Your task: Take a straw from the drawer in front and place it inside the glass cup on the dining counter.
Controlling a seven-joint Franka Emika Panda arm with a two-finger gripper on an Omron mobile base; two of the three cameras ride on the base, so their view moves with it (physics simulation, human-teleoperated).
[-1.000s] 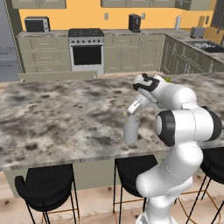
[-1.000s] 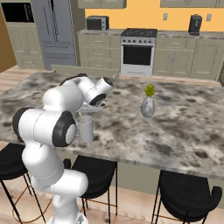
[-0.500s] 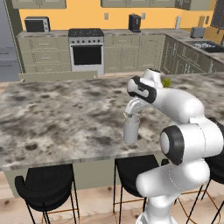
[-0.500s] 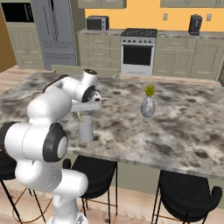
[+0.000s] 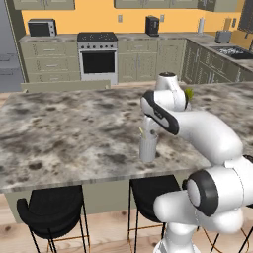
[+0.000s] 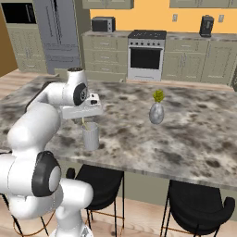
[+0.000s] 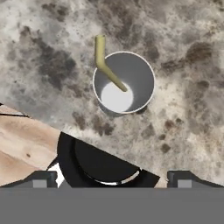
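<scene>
The glass cup (image 7: 124, 83) stands upright on the dining counter (image 7: 183, 87), close to its front edge. A pale yellow straw (image 7: 104, 61) leans inside it, its top poking over the rim. My gripper (image 7: 113, 179) hovers straight above the cup, open, with nothing between its fingertips (image 7: 43, 178). From the base, the cup (image 5: 148, 148) with the straw (image 5: 142, 132) sits just under the white hand, as does the cup (image 6: 90, 136) in the right base view. The drawer is out of view.
A small grey vase with a green sprig (image 6: 156, 112) stands on the counter (image 6: 194, 134) to the right of the cup. Black stools (image 5: 52, 207) (image 6: 196, 203) sit under the counter's front edge. Stove and cabinets line the far wall.
The arm's elbow and forearm have swung round while the hand stays over the cup. The jaws remain wide open.
</scene>
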